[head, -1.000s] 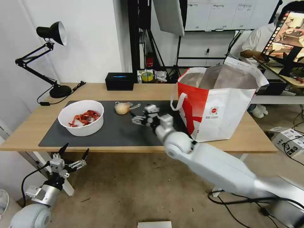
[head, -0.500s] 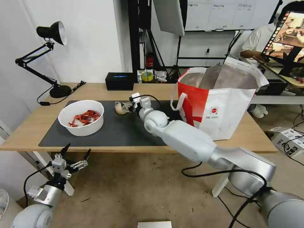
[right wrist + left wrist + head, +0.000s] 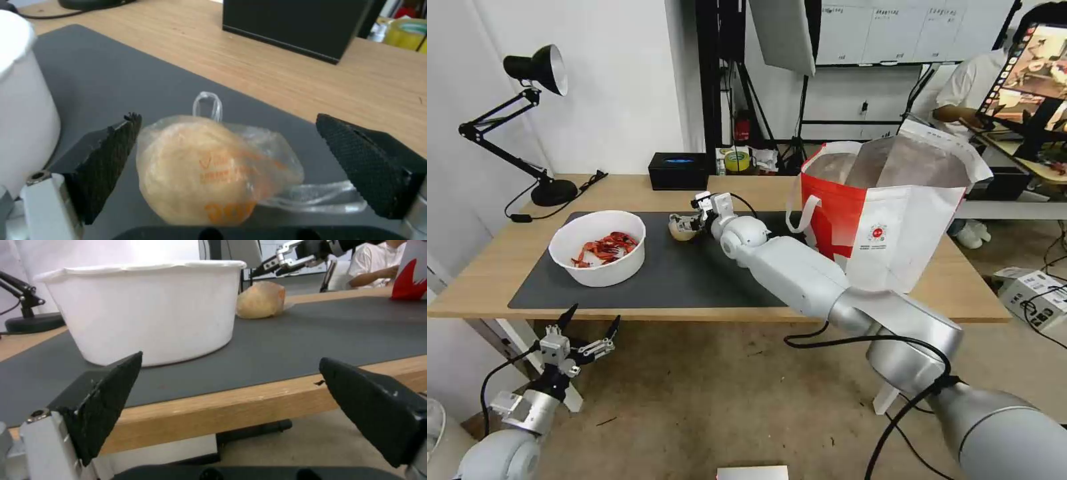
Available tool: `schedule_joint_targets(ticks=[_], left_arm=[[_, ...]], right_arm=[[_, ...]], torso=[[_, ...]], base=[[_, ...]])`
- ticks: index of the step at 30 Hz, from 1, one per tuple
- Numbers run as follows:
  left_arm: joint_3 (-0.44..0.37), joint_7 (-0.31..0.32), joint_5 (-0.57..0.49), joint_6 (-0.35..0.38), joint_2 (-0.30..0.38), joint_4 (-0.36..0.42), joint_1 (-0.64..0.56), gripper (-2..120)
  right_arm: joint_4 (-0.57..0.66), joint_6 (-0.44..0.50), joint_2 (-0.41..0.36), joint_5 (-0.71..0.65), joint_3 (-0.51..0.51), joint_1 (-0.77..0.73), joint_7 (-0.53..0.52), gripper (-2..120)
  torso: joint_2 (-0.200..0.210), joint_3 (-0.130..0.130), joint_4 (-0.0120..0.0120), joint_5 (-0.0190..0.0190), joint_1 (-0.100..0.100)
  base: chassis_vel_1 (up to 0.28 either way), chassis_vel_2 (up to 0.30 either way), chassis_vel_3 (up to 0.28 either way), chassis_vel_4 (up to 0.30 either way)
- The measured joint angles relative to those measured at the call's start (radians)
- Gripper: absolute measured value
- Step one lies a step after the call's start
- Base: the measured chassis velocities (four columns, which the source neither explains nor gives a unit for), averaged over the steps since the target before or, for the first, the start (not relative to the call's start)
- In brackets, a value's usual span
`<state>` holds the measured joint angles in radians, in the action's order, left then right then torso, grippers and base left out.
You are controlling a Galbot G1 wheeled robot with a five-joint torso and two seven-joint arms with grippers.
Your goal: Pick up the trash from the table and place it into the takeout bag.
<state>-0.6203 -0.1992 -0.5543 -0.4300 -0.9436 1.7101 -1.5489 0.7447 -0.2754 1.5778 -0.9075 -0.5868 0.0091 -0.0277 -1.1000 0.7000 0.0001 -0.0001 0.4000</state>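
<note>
A tan plastic-wrapped lump (image 3: 680,229) (image 3: 209,170) (image 3: 261,300) lies on the dark mat of the table (image 3: 747,190). My right gripper (image 3: 688,220) (image 3: 236,166) is open right over it, one finger on each side, apart from the wrap. To the left stands the white bowl of red shells (image 3: 599,247) (image 3: 142,310). The takeout bag (image 3: 887,220) stands open at the table's right end. My left gripper (image 3: 586,327) (image 3: 231,410) hangs open below the table's front edge, near the bowl.
A small black box (image 3: 679,171) (image 3: 298,26) sits behind the lump. A black desk lamp (image 3: 527,127) stands at the back left corner. Beside the bag's white handle (image 3: 799,213) lies my right forearm. A tape roll (image 3: 407,31) rests beyond the box.
My right arm has reached left and farther across the mat, bringing its open gripper from mid-mat to over the wrapped lump. The left gripper has sunk slightly.
</note>
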Motion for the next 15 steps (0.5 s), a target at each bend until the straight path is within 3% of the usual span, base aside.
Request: schedule_joint_targets(ticks=[15], left_arm=[[0.007, -0.001, 0.001, 0.0, -0.003, 0.013, 0.008, 100]], right_arm=[[-0.038, -0.031, -0.002, 0.054, -0.014, 0.014, 0.093, 100]], torso=[[0.0, 0.0, -0.0001, 0.0001, 0.0]], base=[[0.0, 0.0, 0.0, 0.0]])
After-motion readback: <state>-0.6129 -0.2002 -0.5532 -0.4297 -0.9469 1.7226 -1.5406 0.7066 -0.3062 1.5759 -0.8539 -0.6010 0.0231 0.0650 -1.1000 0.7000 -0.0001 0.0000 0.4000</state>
